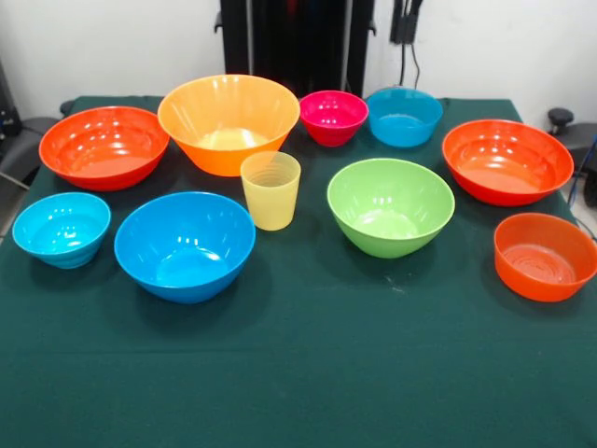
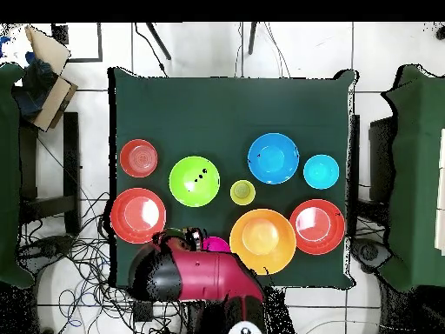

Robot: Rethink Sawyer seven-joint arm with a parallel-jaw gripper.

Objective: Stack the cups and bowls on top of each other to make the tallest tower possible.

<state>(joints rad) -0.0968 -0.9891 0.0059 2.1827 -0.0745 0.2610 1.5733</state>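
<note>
All bowls stand singly and upright on the green cloth. The large light-orange bowl (image 1: 229, 121) (image 2: 262, 240) is at the back. Beside it are a magenta bowl (image 1: 333, 117) (image 2: 217, 245) and a small blue bowl (image 1: 403, 117). The pale-yellow cup (image 1: 271, 189) (image 2: 242, 192) stands in the middle, between a large blue bowl (image 1: 185, 245) (image 2: 273, 158) and a lime green bowl (image 1: 390, 205) (image 2: 194, 181). A cyan bowl (image 1: 62, 229) (image 2: 321, 171) is at the left. The gripper (image 1: 404, 23) shows only as a dark tip at the top edge, above the small blue bowl.
Two wide red-orange bowls (image 1: 103, 147) (image 1: 506, 161) sit at the left and right of the back row. A small red-orange bowl (image 1: 545, 256) (image 2: 138, 158) is near the right edge. The red and black arm (image 2: 200, 274) is folded back over the table's robot side.
</note>
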